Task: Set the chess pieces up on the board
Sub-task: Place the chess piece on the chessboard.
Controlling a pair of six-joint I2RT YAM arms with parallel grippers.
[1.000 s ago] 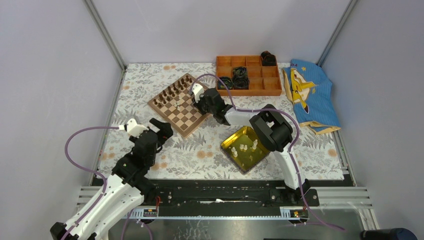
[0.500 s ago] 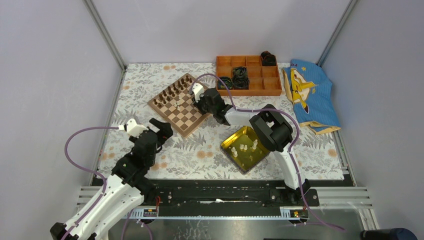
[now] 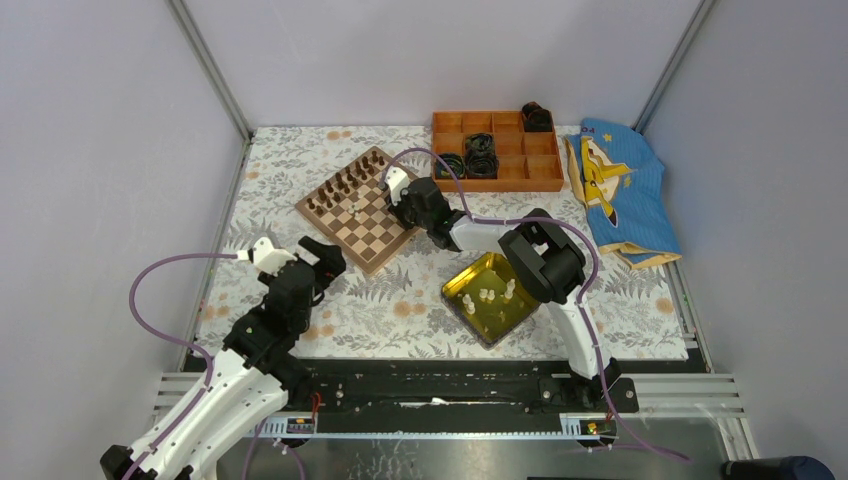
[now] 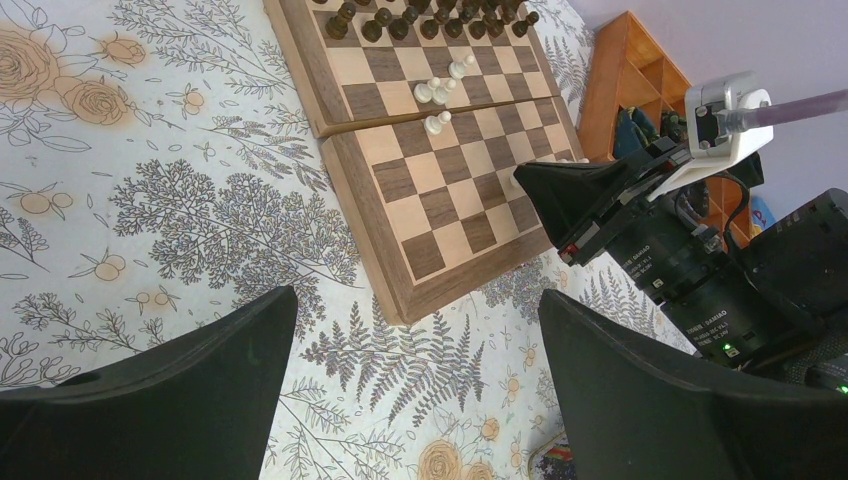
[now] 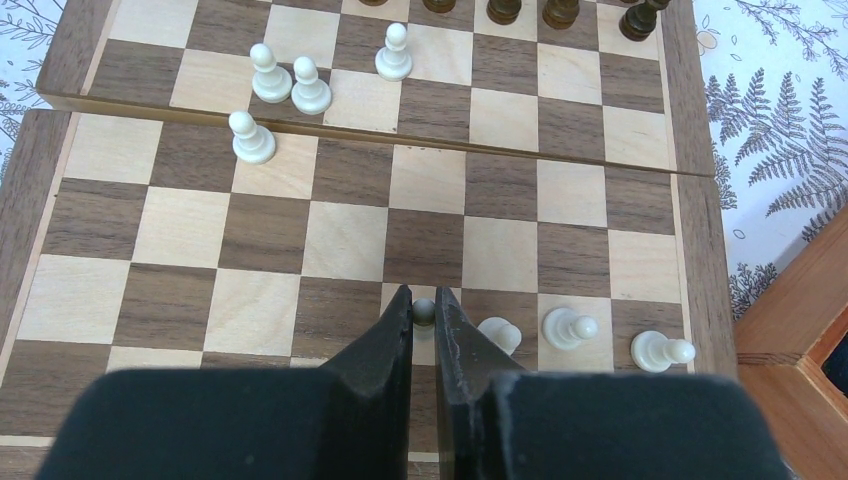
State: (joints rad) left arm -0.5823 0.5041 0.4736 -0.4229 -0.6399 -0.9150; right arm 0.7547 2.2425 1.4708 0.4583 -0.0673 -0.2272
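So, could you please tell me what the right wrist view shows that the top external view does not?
Only the right wrist view: the right jaws pinching a cream piece on the board, in the second row from its near edge, three more cream pieces standing beside it. Only the top external view: the yellow tray holding further cream pieces, most of the orange box, the left arm. Both: the board, four cream pieces mid-board, the dark pieces at its far edge.

Most of white piece in R claw hidden; dark pcs cut off at top edge.
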